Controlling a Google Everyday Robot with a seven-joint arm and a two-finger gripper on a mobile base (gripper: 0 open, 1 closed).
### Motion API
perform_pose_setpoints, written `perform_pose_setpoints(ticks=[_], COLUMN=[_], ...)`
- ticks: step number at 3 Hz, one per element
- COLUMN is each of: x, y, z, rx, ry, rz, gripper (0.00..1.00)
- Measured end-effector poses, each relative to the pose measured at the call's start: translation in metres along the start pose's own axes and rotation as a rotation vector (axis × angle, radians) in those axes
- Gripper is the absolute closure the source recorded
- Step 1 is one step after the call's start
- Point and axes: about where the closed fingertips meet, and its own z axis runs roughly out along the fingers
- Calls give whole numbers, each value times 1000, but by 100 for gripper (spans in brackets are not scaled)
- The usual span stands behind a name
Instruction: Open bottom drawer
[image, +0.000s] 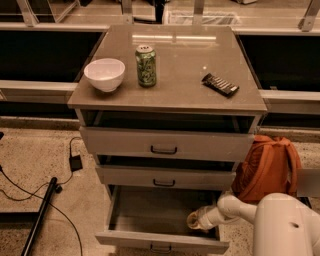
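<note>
Claw (196, 220) low inside the pulled-out bottom drawer (150, 212), near its right wall, closed.

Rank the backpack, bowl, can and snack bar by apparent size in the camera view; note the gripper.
1. orange backpack
2. white bowl
3. green can
4. dark snack bar
The gripper is inside the open bottom drawer.

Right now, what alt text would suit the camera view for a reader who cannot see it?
The bottom drawer stands pulled out, the gripper low over its right interior. The cabinet top holds a white bowl, a green can and a dark bar; an orange backpack sits beside it.
</note>
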Motion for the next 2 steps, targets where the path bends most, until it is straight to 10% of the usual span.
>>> perform_pose_setpoints(ticks=[2], x=[5], y=[65], z=[15], rx=[-228], ry=[-32], rz=[74], gripper=[100])
